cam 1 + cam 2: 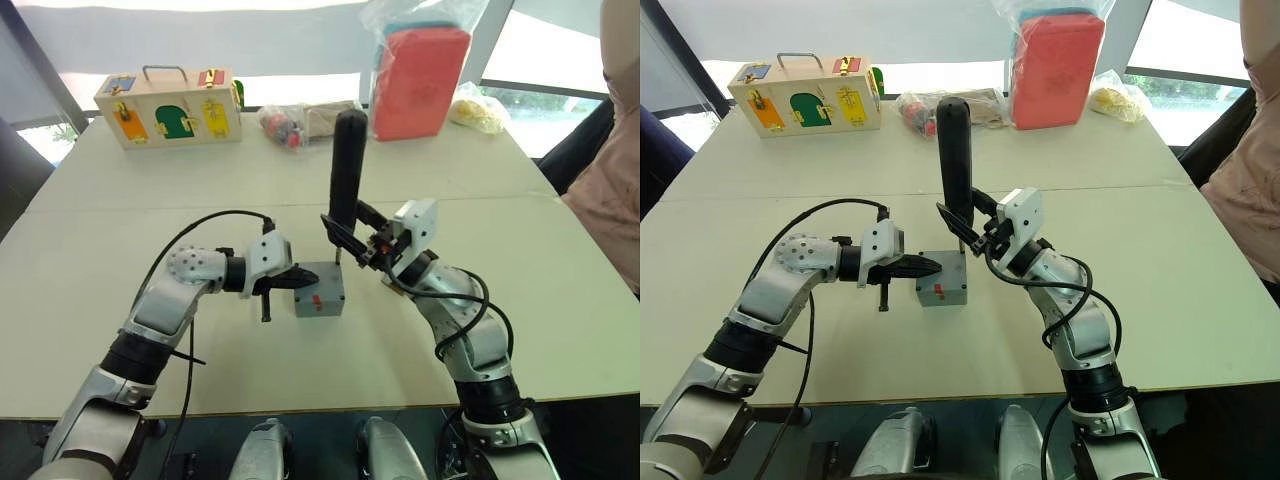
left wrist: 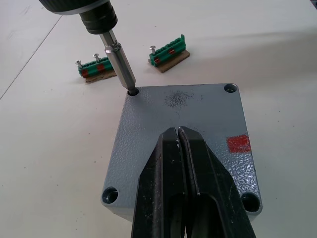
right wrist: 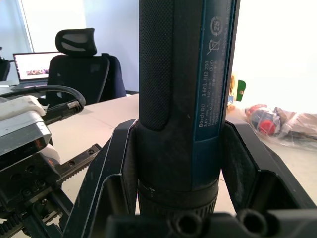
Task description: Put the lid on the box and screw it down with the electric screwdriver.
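Note:
The grey lid (image 2: 198, 106) lies on the grey box (image 1: 318, 303) in the middle of the table, with a red sticker near one edge. My left gripper (image 2: 177, 131) is shut, its fingertips resting on top of the lid from the left. My right gripper (image 1: 345, 237) is shut on the black electric screwdriver (image 1: 348, 165), holding it upright. The screwdriver's metal bit (image 2: 119, 62) stands in the screw hole at one corner of the lid. In the right wrist view both fingers (image 3: 106, 173) clamp the screwdriver's body (image 3: 183, 99).
Two green connector strips (image 2: 96, 68) (image 2: 169, 52) lie just beyond the box. At the back stand a wooden box with coloured doors (image 1: 170, 105), a bagged red case (image 1: 420, 80) and small plastic bags (image 1: 285, 125). A person's sleeve (image 1: 610, 170) is at the right edge.

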Robot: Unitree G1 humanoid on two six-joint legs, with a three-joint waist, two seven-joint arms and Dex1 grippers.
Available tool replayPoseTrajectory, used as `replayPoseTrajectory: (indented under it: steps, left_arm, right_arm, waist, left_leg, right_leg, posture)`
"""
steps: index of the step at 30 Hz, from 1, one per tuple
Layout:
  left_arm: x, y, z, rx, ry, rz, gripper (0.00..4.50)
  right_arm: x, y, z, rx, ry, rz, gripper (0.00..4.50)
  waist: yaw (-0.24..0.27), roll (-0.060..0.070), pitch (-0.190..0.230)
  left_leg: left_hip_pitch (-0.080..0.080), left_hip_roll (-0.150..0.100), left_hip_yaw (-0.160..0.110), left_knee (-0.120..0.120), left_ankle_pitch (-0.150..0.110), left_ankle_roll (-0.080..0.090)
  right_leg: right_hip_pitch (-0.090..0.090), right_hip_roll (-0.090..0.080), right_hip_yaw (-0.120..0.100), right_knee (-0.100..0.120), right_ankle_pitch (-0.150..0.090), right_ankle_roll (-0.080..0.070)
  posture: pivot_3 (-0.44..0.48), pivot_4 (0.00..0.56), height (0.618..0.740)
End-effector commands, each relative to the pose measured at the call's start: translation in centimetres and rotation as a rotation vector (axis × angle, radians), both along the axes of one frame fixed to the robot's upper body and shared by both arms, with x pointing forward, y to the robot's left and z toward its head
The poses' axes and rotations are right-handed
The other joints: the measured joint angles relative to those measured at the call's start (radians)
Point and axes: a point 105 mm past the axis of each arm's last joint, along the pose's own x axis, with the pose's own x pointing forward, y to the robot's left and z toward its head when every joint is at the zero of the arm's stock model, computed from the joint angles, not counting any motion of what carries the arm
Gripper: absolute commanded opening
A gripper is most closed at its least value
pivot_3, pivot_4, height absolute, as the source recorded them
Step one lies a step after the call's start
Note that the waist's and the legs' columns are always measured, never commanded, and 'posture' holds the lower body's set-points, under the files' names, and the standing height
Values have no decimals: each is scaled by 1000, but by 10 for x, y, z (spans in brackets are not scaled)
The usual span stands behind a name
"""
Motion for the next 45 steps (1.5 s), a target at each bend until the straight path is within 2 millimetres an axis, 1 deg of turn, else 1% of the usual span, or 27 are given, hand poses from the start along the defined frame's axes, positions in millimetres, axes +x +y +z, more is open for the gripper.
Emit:
replayPoseTrajectory:
  steps: [1, 7, 9, 13, 17, 18, 26, 29, 32, 38, 42, 44, 45]
  left_arm:
    - [-4, -1, -12, 29, 29, -2, 0]
    - [-5, -1, -14, 30, 34, -2, 0]
    - [-5, -1, -16, 34, 36, -3, 0]
    - [-5, -1, -19, 38, 38, -2, 0]
    - [-5, -1, -20, 40, 41, -1, 0]
    - [-5, -1, -21, 40, 41, -1, 0]
    - [-5, -1, -23, 45, 45, 2, 0]
    - [-4, 0, -23, 47, 46, 3, 0]
    - [-4, -1, -23, 47, 46, 2, 0]
    - [-5, -1, -24, 47, 47, 2, 0]
    - [-5, -1, -24, 46, 47, 1, 0]
    - [-4, -2, -24, 46, 46, 0, 0]
    - [-5, -1, -24, 46, 44, -1, 0]
  right_arm:
    - [0, 4, -39, -74, 163, 1, 1823]
    - [0, 1, -52, -92, 236, -22, 1823]
    - [-1, 0, -61, -125, 267, -30, 1823]
    - [0, -4, -72, -165, 312, -50, 1823]
    - [0, -4, -75, -183, 330, -52, 1823]
    - [0, -5, -76, -186, 334, -53, 1823]
    - [-1, -9, -92, -235, 424, -83, 1823]
    - [0, -9, -93, -241, 433, -87, 1823]
    - [0, -10, -93, -244, 436, -89, 1823]
    - [1, -12, -90, -249, 430, -92, 1823]
    - [3, -13, -83, -251, 409, -95, 1823]
    - [4, -14, -77, -249, 391, -97, 1823]
    - [5, -14, -69, -242, 365, -97, 1823]
  waist:
    - [0, -1, -3]
    - [-1, -4, -12]
    - [-1, -5, -14]
    - [0, -5, -20]
    - [0, -6, -28]
    - [0, -6, -29]
    - [0, -9, -37]
    - [0, -10, -38]
    - [0, -13, -42]
    - [0, -12, -44]
    - [0, -12, -44]
    - [1, -12, -44]
    - [1, -12, -44]
  left_leg:
    - [1, 0, 0, 0, 0, 0]
    - [11, 1, 0, -3, -2, 3]
    - [14, 1, 0, -3, -2, 3]
    - [14, 2, 0, -4, -2, 4]
    - [15, 2, 0, -4, -3, 4]
    - [16, 2, 0, -4, -3, 4]
    - [19, 3, -1, -5, -4, 5]
    - [24, 4, -1, -7, -4, 6]
    - [33, 3, 1, -16, -4, 6]
    - [33, 4, 0, -18, -4, 6]
    - [33, 4, 0, -18, -4, 6]
    - [33, 4, 0, -18, -4, 6]
    - [33, 4, 0, -18, -4, 6]
  right_leg:
    - [1, 0, 0, 0, 0, 0]
    - [10, 0, 0, -1, -3, -1]
    - [12, 0, 0, -1, -4, -2]
    - [12, 0, 0, -1, -4, -2]
    - [14, 0, 0, -1, -5, -3]
    - [15, 0, 0, -2, -6, -5]
    - [18, -1, 0, -2, -8, -8]
    - [21, -1, 0, -2, -11, -12]
    - [27, -3, 0, -5, -12, -14]
    - [26, -3, -1, -5, -13, -14]
    - [26, -3, -1, -5, -13, -14]
    - [25, -3, -1, -5, -13, -14]
    - [25, -4, -1, -5, -13, -14]
  posture:
    - [0, 150, 730]
    - [0, 150, 730]
    - [0, 150, 730]
    - [0, 150, 730]
    - [0, 150, 730]
    - [0, 150, 730]
    - [0, 150, 730]
    - [0, 150, 730]
    - [0, 150, 730]
    - [0, 150, 730]
    - [0, 150, 730]
    - [0, 150, 730]
    - [0, 150, 730]
